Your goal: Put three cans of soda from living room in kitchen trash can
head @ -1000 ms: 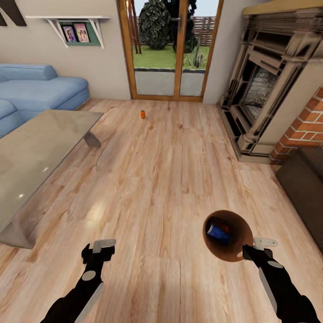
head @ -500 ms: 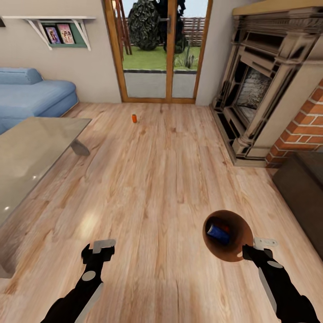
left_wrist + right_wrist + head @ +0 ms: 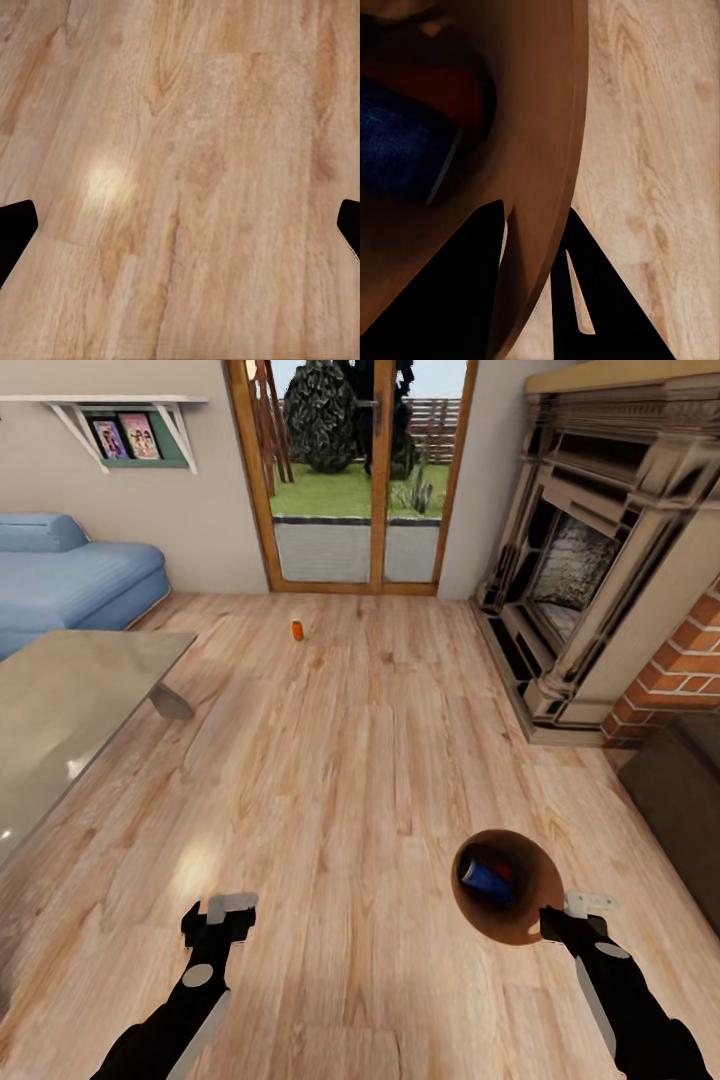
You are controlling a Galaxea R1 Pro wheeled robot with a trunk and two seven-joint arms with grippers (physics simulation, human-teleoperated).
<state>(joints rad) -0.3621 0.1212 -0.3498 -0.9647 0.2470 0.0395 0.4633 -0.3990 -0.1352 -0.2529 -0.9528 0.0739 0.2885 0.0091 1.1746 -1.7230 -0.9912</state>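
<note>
Living room plank floor (image 3: 380, 760): right gripper (image 3: 534, 247) pinches the trash can (image 3: 540, 880) rim, left gripper (image 3: 222, 916) hangs wide open; orange can (image 3: 297, 630) by the doors.

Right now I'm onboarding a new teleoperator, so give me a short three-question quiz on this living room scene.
1. True or false: the right gripper is shut on the rim of the trash can.
2. Multiple choice: where is the orange can? A) on the glass table B) on the floor near the glass doors C) on the sofa
3. Fill in: the dark blue can lies inside the ____.

Key: 1 true; 2 B; 3 trash can. The right wrist view shows a finger on each side of the bin's wall; the left gripper is open over bare floor.
</note>
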